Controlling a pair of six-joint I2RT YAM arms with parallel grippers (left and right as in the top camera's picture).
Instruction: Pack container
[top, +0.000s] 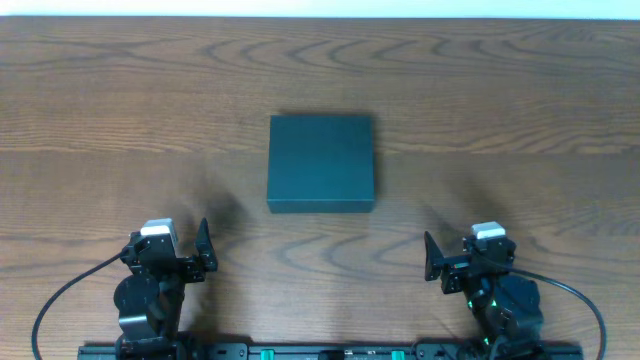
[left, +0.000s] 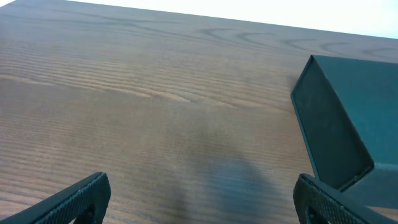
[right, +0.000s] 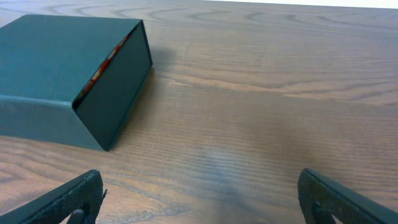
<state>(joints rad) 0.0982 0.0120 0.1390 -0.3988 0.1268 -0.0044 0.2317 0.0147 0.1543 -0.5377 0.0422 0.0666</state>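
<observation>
The container (top: 320, 162) is a dark teal-grey box lying with its lid down at the middle of the wooden table. It shows at the right edge of the left wrist view (left: 348, 124) and at the upper left of the right wrist view (right: 68, 74), where a thin gap at its side shows something red-orange inside. My left gripper (left: 202, 202) is open and empty, well above bare wood at the near left. My right gripper (right: 202, 199) is open and empty at the near right. Both are well short of the container.
The wooden table (top: 500, 90) runs to a pale strip at the far edge. The arm bases and cables sit along the near edge (top: 320, 350).
</observation>
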